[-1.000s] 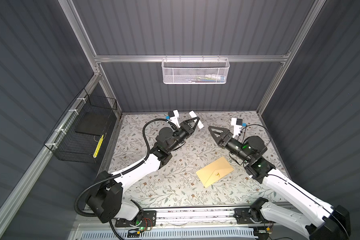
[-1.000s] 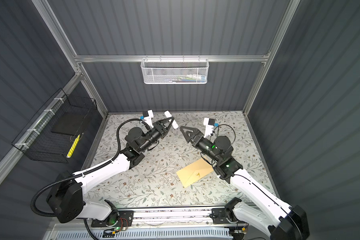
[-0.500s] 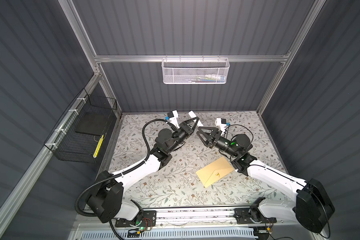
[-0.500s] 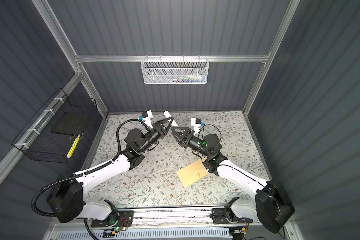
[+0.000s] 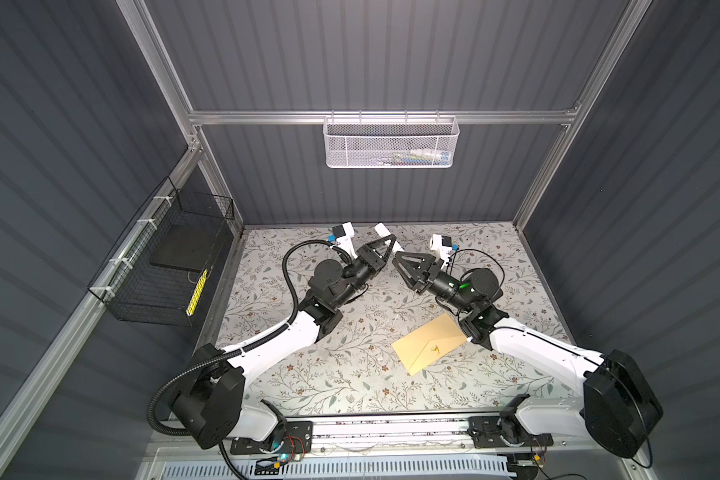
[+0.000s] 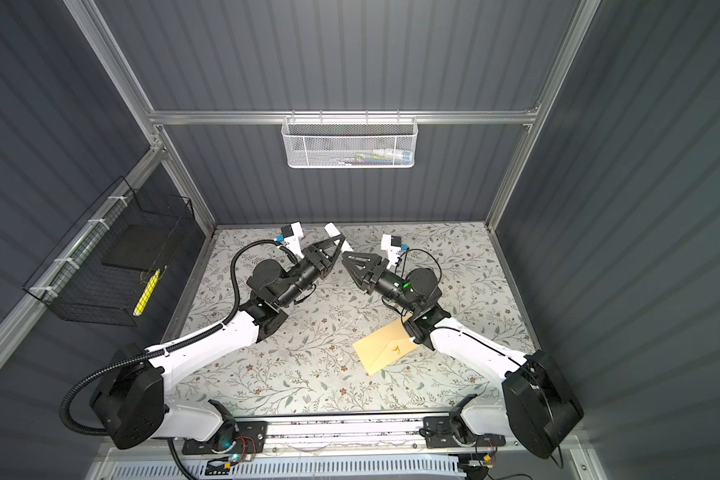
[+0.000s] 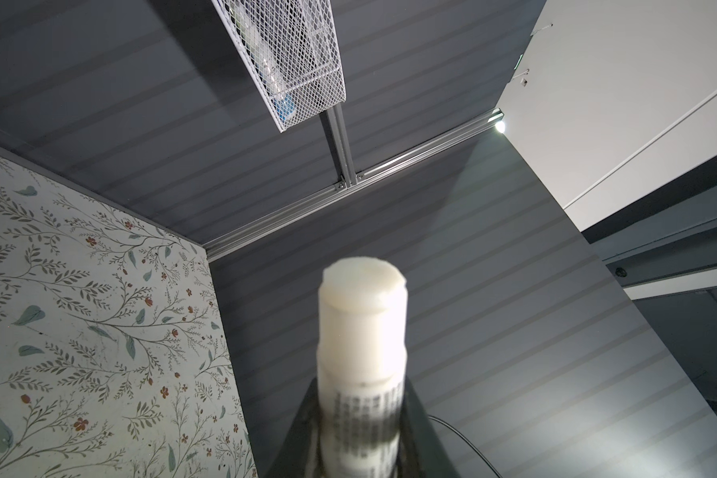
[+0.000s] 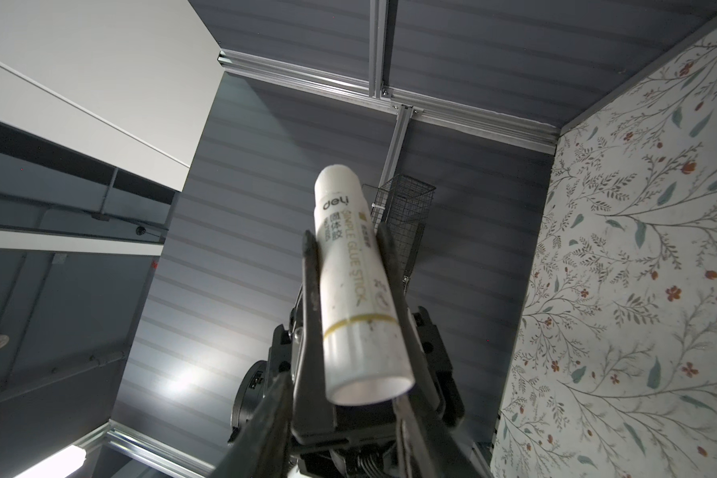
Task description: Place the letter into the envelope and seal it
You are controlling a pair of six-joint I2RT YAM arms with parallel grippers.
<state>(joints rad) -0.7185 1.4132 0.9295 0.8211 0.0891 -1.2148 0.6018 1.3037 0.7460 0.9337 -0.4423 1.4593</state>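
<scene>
Envelope [image 5: 431,343] is lying flat on the table [image 5: 350,374]. Left claw [image 5: 385,243] is clamping a glue stick [image 5: 381,229]. Right claw [image 5: 396,255], whose jaws are flanking that stick's base, is part open.

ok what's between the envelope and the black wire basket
The left arm crosses that stretch above the floral mat, between envelope and black wire basket; both top views show it.

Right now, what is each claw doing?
Left claw: closed on the glue stick.
Right claw: right beside it; part open.
</scene>
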